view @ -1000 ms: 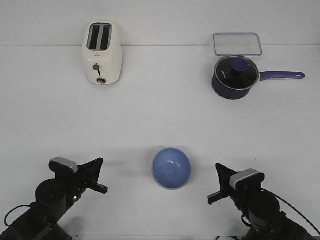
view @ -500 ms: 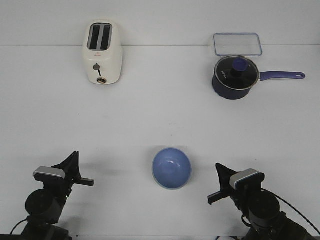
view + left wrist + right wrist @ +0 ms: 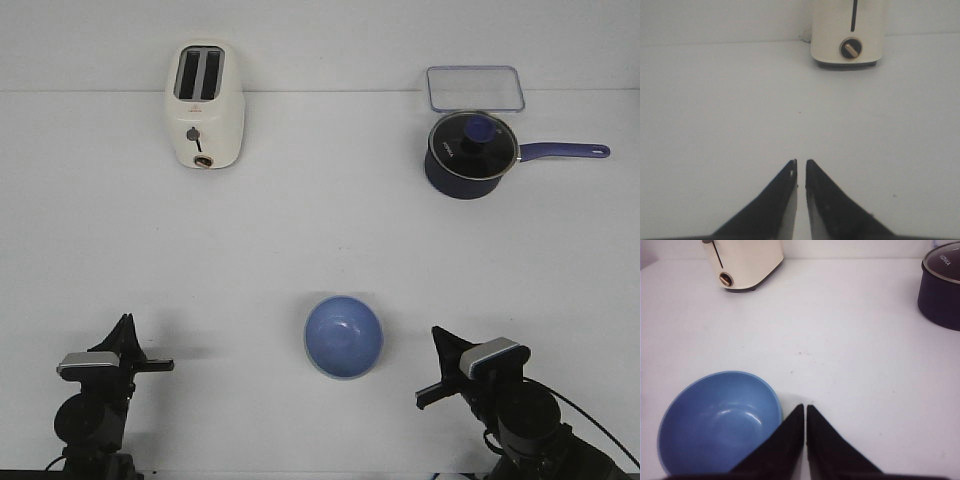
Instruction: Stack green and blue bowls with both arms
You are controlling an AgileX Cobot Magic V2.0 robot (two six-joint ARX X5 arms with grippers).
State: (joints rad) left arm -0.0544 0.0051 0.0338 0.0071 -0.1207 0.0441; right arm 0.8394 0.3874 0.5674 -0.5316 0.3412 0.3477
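Observation:
The light blue bowl (image 3: 343, 337) stands upright at the front middle of the table and is empty; it also shows in the right wrist view (image 3: 715, 422). No green bowl can be seen. My left gripper (image 3: 165, 364) is shut and empty at the front left, well apart from the bowl; in the left wrist view its tips (image 3: 801, 162) point toward the toaster. My right gripper (image 3: 425, 398) is shut and empty just right of the bowl, its tips (image 3: 805, 406) beside the rim.
A cream toaster (image 3: 204, 105) stands at the back left. A dark navy lidded saucepan (image 3: 468, 155) with a long handle sits at the back right, with a clear rectangular lid (image 3: 475, 88) behind it.
My left arm has drawn back to the left, away from the bowl, and turned to face the back of the table. The right arm and the bowl have not moved.

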